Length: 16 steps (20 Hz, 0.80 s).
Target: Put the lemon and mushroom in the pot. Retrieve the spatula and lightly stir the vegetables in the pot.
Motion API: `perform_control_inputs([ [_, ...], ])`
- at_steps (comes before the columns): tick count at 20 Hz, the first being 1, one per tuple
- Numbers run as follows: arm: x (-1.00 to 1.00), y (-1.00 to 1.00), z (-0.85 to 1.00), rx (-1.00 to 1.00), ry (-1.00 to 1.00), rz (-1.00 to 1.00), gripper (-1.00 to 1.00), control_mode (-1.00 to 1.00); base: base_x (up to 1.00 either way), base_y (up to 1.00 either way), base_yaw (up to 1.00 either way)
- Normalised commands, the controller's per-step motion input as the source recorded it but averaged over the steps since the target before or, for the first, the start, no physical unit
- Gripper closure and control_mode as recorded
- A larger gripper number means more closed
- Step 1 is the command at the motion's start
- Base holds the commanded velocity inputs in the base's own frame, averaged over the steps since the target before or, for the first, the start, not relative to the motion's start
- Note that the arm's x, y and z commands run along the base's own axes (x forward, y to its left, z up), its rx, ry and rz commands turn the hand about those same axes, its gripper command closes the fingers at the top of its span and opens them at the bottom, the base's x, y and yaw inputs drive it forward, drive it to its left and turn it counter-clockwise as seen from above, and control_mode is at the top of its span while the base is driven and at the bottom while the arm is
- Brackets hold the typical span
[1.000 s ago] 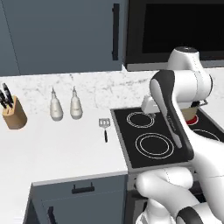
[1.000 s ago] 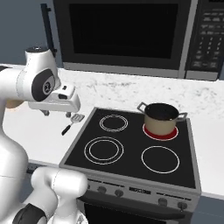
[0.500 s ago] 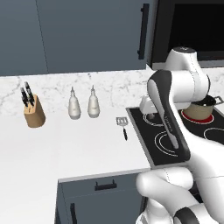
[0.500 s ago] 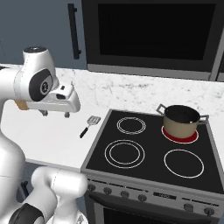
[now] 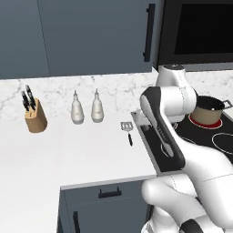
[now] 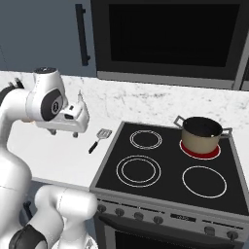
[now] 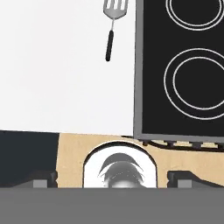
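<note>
I see the tool (image 6: pixel 74 132) wide open, holding nothing, above the desk (image 5: pixel 68 154); spatula (image 7: pixel 112 26) lies beside the stove (image 6: pixel 170 170), pot (image 6: pixel 202 134) on far right burner.

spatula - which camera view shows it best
The hand view: the spatula lies unobstructed on the white counter, seen from above, head cut by the frame edge. Both base views show it small and oblique beside the stove.

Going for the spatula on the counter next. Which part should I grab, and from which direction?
Grip the spatula by its thin black handle, near the middle, coming straight down from above with the open gripper. It lies flat on the white counter just left of the stove, so there is probably no room underneath; set the fingers across the handle, not the slotted head.
</note>
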Motion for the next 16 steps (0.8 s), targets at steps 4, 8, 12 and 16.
perform_control_inputs([
  [4,0.64,0.11,-0.7,0.03,0.02,-0.07,-1.0,-1.0,0.0,0.0,0.0],
  [8,0.66,0.03,-0.68,0.03,0.03,-0.06,-1.0,-1.0,0.0,0.0,0.0],
  [12,0.66,0.07,-0.56,0.0,0.01,-0.07,-1.0,-1.0,0.0,0.0,0.0],
  [16,0.64,0.15,-0.53,0.0,0.0,-0.05,-1.0,-1.0,0.0,0.0,0.0],
])
